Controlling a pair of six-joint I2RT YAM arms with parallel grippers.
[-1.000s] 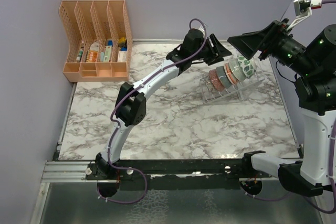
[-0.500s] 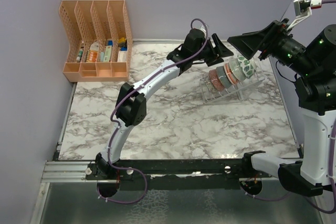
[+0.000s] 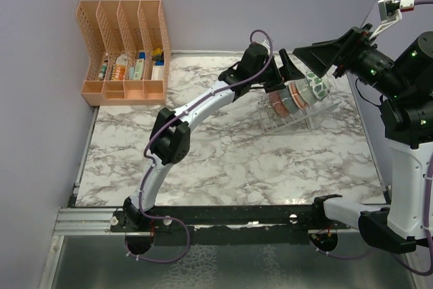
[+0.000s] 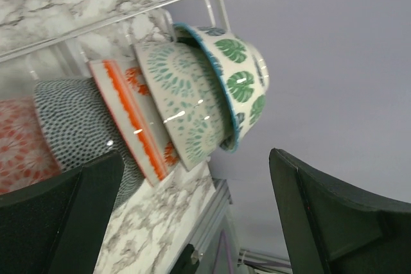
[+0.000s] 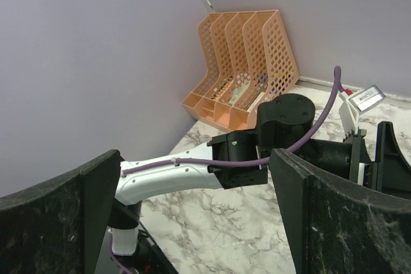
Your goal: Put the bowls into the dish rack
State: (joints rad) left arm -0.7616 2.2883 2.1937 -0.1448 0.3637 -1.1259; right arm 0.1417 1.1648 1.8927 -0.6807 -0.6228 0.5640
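- Far left corner: orange file organiser (image 3: pixel 125 52) against the back wall, small items in its lower slots
- Marble table (image 3: pixel 223 160) runs across the middle
- Left arm (image 3: pixel 203 103) stretches diagonally over the marble towards the back right
- Left claw (image 3: pixel 279 74) sits just beside the left end of the row of bowls; its fingers are spread wide and hold nothing
- Bowls (image 3: pixel 295 94) stand on edge in a tight row inside the dish rack (image 3: pixel 301 118), each leaning on the next
- Left wrist view, going along the row: red-patterned bowl (image 4: pixel 16 149), dark speckled bowl (image 4: pixel 70 120), white bowl with orange-red rim (image 4: pixel 125 123), pale green-grey bowl (image 4: pixel 183 104), leaf-print bowl (image 4: pixel 241 75) at the end nearest the wall
- Cannot tell whether a sixth bowl is in the row
- The rack is at the back right of the table, clear prongs slanted
- Right claw (image 5: pixel 196 155) hangs above the rack's right end, fingers well apart and empty
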